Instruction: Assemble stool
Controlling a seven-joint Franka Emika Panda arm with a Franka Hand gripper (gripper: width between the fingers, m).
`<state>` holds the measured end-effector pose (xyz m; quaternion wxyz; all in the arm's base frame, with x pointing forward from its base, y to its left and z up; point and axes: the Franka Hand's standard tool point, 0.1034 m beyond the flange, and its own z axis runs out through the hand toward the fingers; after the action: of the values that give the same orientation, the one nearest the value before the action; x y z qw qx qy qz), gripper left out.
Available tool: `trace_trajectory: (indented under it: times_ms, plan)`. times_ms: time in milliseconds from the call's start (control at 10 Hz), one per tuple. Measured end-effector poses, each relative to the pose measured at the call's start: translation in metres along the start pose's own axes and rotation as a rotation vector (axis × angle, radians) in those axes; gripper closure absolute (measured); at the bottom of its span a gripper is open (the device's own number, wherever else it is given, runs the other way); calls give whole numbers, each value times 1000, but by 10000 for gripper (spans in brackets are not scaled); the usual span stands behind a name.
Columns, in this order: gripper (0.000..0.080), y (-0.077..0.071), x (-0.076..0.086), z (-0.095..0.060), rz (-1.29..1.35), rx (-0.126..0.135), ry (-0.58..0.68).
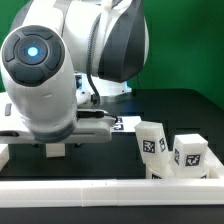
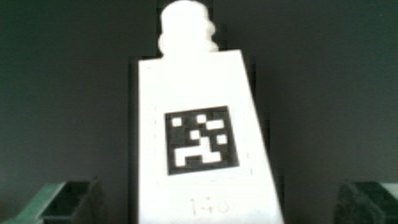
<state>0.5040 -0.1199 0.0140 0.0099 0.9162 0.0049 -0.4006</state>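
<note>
By white rail (image 1: 100, 190) sit 2 legs (image 1: 152, 145) (image 1: 190, 152); end effector (image 2: 210, 205) spread astride tagged leg (image 2: 199, 120), a 3rd.

No legible text; only black-white square tag (image 2: 201, 138) and faint marks on stool leg (image 2: 192, 85).

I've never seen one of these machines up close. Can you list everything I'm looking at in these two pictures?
table: one, black, under everything.
wall: one, green, behind.
rail: one, white, along the table's near edge.
marker board: one, white with tags, further back on the table, mostly hidden.
legs: two, white with black-and-white tags, exterior view's right, close to the rail.
leg: one, white, tagged, knob at one end, in the wrist view; it is a third.
arm: one, white and grey with a blue light, exterior view's left.
gripper: one, open, dark fingertips either side of that leg, not touching it.
</note>
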Motion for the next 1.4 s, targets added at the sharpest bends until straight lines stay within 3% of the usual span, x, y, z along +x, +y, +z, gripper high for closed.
trace_trajectory:
  times_ms: [300, 500, 600, 700, 900, 1000, 1100, 1400]
  plan:
    - [151, 1, 2, 10, -16, -1, 12]
    - [407, 4, -1, 16, -17, 5, 2]
    - [407, 5, -2, 18, -18, 7, 2]
    - [463, 5, -4, 20, -18, 9, 1]
    - [463, 3, -4, 18, -20, 7, 3]
    - [463, 2, -3, 10, -21, 5, 11]
    - [463, -2, -6, -9, -17, 2, 15]
    - [462, -41, -24, -63, 107, -25, 34]
